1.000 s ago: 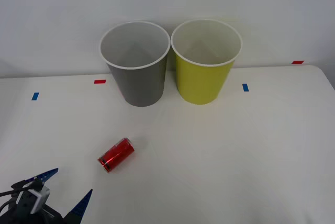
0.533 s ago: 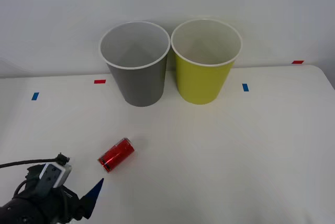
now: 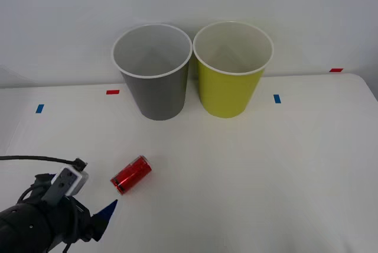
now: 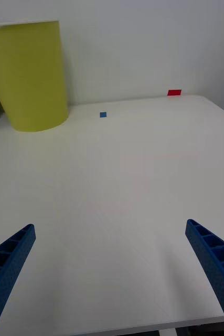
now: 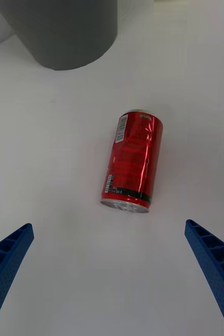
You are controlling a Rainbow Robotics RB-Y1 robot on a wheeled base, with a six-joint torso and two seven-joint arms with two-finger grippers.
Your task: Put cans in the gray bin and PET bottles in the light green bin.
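Note:
A small red can [image 3: 131, 174] lies on its side on the white table, in front of the gray bin [image 3: 155, 75]. The light green bin [image 3: 232, 73] stands upright just right of the gray one. My left gripper [image 5: 109, 226] hovers open just short of the can [image 5: 132, 160], its silver end facing the gap between the blue fingers [image 5: 7, 257]; the gray bin [image 5: 64, 31] is beyond. In the front view this arm is at the bottom left, with one blue fingertip [image 3: 107, 211] near the can. My right gripper [image 4: 110, 226] is open over bare table, the light green bin [image 4: 30, 79] farther off. PET bottles are out of view.
Small tape marks lie on the table: blue [image 3: 39, 109] and red [image 3: 112, 92] on the left, blue [image 3: 276, 98] and red [image 3: 335, 70] on the right. A white wall rises behind the bins. The table's right edge [image 3: 372, 96] is near the red mark.
My left gripper has moved forward and turned toward the can, so one finger now hides behind the wrist. The can and bins have not moved.

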